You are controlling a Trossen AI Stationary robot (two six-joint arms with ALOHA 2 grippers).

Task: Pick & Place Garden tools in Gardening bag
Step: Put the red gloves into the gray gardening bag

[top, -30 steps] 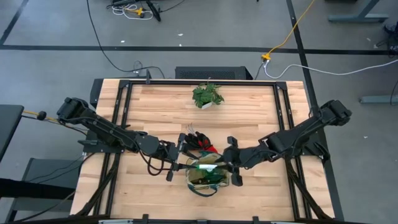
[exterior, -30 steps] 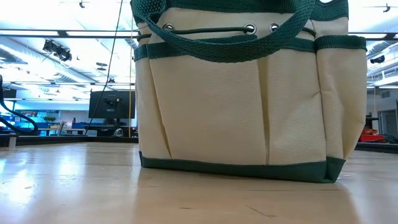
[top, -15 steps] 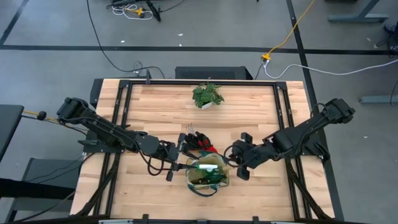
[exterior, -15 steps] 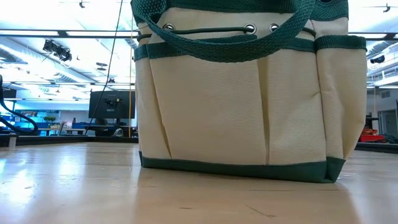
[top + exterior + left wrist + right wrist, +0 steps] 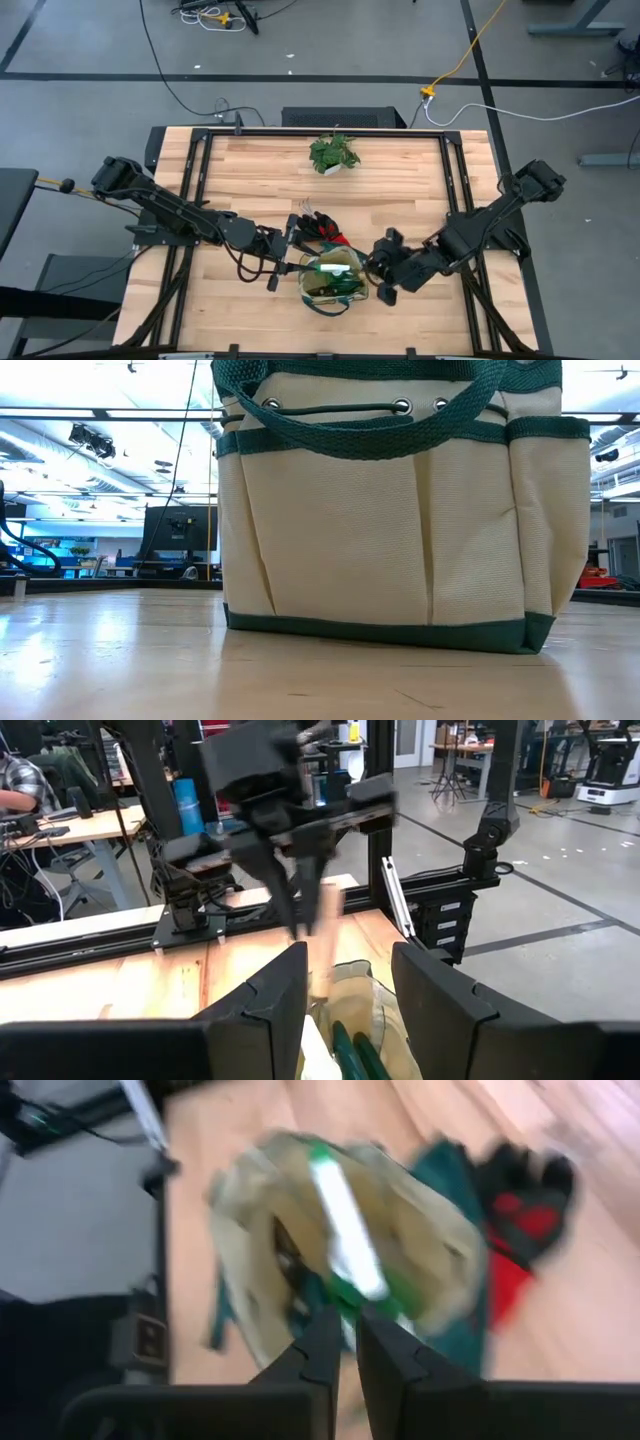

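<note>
The bag (image 5: 335,280) stands on the counter (image 5: 250,170) between both jaws, spray bottle (image 5: 335,268) inside, gloves (image 5: 322,230) beside; right jaws (image 5: 384,276) nearly closed, empty; left jaws (image 5: 284,250) spread, empty, seemingly steadying it.

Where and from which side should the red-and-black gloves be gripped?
Probably from straight above, at the bunched red middle of the gloves. They lie flat on the table just behind the gardening bag, with the left gripper close beside them, so side access looks cramped.
</note>
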